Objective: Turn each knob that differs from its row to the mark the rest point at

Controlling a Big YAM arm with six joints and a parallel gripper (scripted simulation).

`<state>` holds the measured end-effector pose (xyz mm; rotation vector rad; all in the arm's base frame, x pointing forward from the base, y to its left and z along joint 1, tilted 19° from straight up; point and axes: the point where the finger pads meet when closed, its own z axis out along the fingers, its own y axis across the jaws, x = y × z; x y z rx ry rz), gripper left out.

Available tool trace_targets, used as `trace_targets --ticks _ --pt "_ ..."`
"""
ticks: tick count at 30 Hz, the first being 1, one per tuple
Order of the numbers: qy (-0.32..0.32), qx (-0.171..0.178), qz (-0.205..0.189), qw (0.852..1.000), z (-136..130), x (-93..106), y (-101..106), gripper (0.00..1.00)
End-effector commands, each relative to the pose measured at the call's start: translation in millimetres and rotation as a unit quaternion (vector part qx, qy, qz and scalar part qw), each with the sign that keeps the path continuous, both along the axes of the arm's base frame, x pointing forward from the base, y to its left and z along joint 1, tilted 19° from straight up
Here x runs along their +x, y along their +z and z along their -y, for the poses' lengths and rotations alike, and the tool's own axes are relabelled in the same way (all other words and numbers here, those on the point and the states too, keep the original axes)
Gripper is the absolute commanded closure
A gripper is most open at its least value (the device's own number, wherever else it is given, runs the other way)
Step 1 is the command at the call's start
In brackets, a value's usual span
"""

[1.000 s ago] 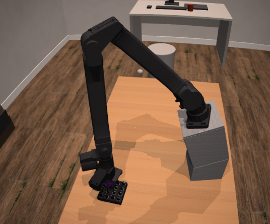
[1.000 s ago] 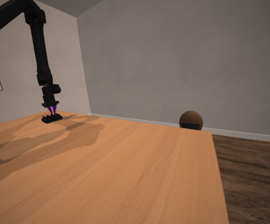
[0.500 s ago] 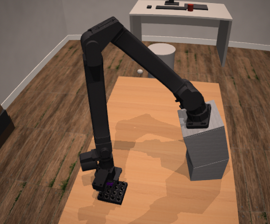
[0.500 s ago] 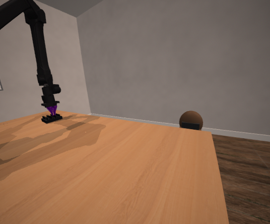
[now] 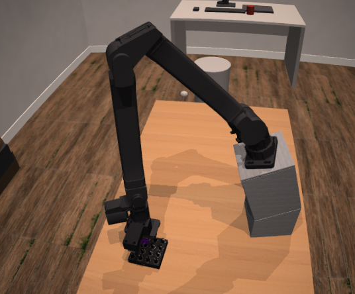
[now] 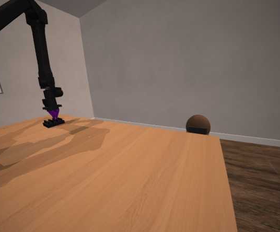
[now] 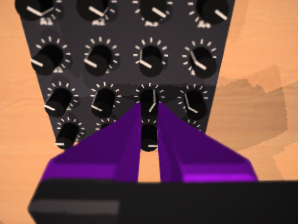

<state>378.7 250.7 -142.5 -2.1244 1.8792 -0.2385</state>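
Observation:
The black knob box [image 5: 152, 265] [image 6: 53, 125] [image 7: 125, 31] stands on the table. In the wrist view row A is at the top. My gripper [image 6: 55, 119] [image 7: 149, 111] is shut on knob C3 [image 7: 149, 106], whose line points to the upper right. Knobs C1 [image 7: 56, 106], C2 [image 7: 102, 106] and C4 [image 7: 195, 106] point left to upper left. Knob D3 [image 7: 148, 141] shows between the purple fingers and points right; knob D1 [image 7: 65, 138] points left. D2 is mostly hidden and D4 is hidden by the fingers. Row A points lower right, row B mostly lower left.
Neighbouring knobs stand close around the fingers. The arm's grey pedestal [image 5: 273, 198] stands on the table [image 5: 193, 261] [image 6: 131, 177], well away from the box. The box is near the table's left edge in the top view. A brown round object [image 6: 198, 123] is beyond the table.

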Motion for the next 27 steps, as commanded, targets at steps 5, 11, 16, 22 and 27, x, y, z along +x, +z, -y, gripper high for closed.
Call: trace_targets --ticks 5,11,16,22,27 --pt "0.011 -0.001 -0.005 1.000 -1.1 -3.1 -5.6 0.92" --pt "0.011 -0.001 -0.005 1.000 -1.1 -3.1 -5.6 0.92" --pt "0.011 -0.001 -0.005 1.000 -1.0 -3.0 -5.6 0.81" --pt "0.011 -0.001 -0.005 1.000 -0.9 -2.9 -5.6 0.81" --pt "0.011 -0.001 -0.005 1.000 -0.9 -2.9 -5.6 0.81"
